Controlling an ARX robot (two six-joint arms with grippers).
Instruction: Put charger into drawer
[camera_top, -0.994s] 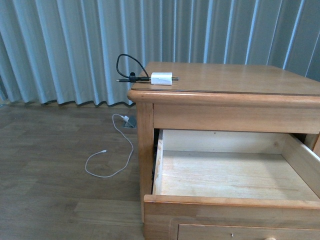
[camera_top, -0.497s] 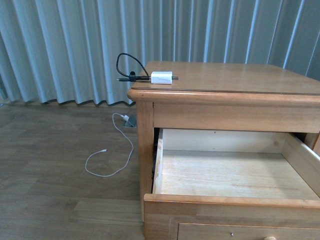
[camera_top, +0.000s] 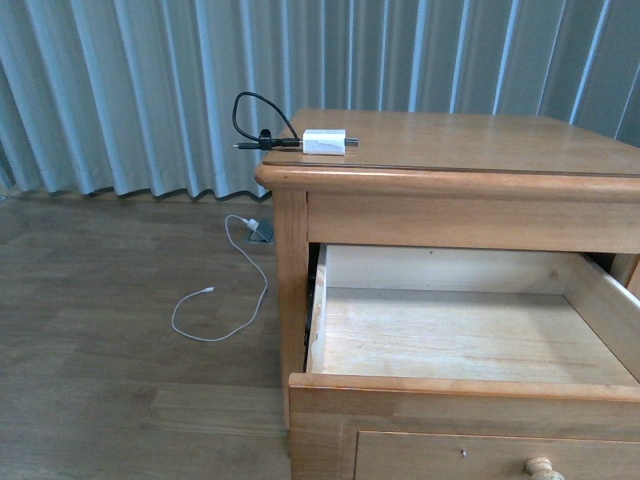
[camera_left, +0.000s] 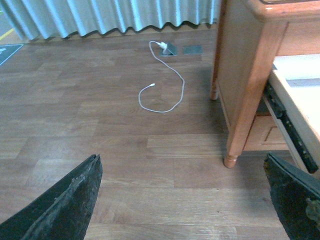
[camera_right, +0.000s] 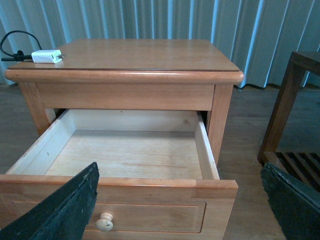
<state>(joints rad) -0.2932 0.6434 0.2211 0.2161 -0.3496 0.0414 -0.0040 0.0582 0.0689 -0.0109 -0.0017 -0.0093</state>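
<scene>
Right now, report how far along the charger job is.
Done: the drawer stands pulled open, its pale interior bare. In hand: nothing; the left gripper and right gripper are both open and empty. Left: the charger lies on the nightstand top near its left edge, black cable looping past it; it has yet to be grasped, lifted and set in the drawer.

Pale blue pleated curtains (camera_top: 120, 90), brown plank floor (camera_top: 100, 400); dark side table (camera_right: 290, 100)

A home room, bedroom-like: wooden nightstand (camera_top: 450, 150) with an open drawer (camera_top: 460, 340) on plank flooring (camera_top: 100, 350), long pale curtains (camera_top: 120, 90) at twelve o'clock, a white cable (camera_top: 266, 285) lying at nine.
</scene>
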